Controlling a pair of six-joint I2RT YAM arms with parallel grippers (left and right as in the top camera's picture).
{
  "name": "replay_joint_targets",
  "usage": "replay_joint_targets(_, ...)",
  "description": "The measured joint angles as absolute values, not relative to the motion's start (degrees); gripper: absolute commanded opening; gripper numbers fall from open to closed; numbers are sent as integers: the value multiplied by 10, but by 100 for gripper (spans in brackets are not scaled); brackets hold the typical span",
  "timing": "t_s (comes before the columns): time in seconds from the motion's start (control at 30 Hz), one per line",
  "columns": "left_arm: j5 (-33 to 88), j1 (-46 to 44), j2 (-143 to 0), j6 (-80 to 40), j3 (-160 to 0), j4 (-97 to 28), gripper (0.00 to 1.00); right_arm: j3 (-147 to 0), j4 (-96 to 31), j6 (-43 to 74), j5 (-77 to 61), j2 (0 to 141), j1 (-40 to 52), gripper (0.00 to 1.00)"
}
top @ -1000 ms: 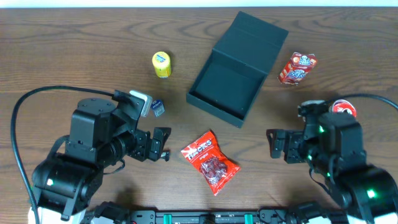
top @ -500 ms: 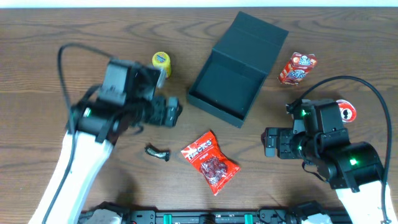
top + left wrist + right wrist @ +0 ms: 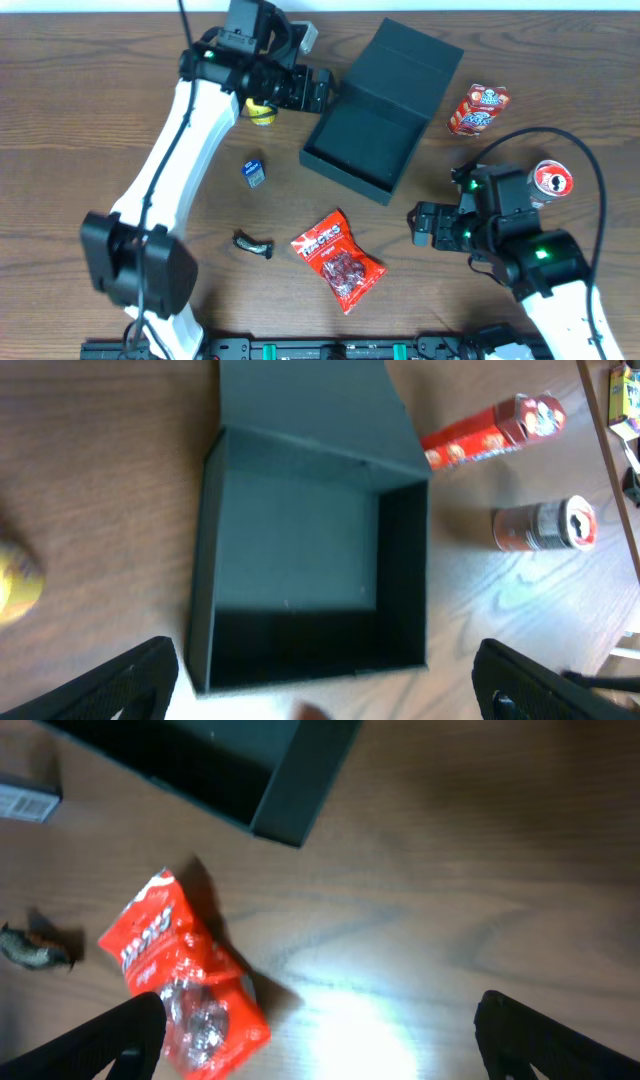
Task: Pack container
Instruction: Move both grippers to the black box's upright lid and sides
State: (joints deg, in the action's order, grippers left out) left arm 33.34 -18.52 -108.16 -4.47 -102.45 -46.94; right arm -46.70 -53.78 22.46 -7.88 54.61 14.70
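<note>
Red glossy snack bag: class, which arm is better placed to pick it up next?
Probably right: the right pincer, open, is near the red glossy snack bag; the left pincer is by the dark teal square box.

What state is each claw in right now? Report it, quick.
Left claw: open, holding nothing.
Right claw: open, holding nothing.

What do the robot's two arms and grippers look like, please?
The left arm and right arm have white links and bulky black joints. The left gripper and right gripper are black, two-fingered. A thin black cable loops above the right arm, which shows green lights.
</note>
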Motion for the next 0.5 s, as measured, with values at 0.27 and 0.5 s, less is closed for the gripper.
replay_joint_targets(0.27, 345, -196, -1164, -45, -1030, -394, 95, -375, -394, 253, -101, 553, 147, 99)
replay_joint_targets(0.5, 346, -207, -1233, -45, -1030, -352, 95, -366, -322, 288, -107, 635, 147, 99)
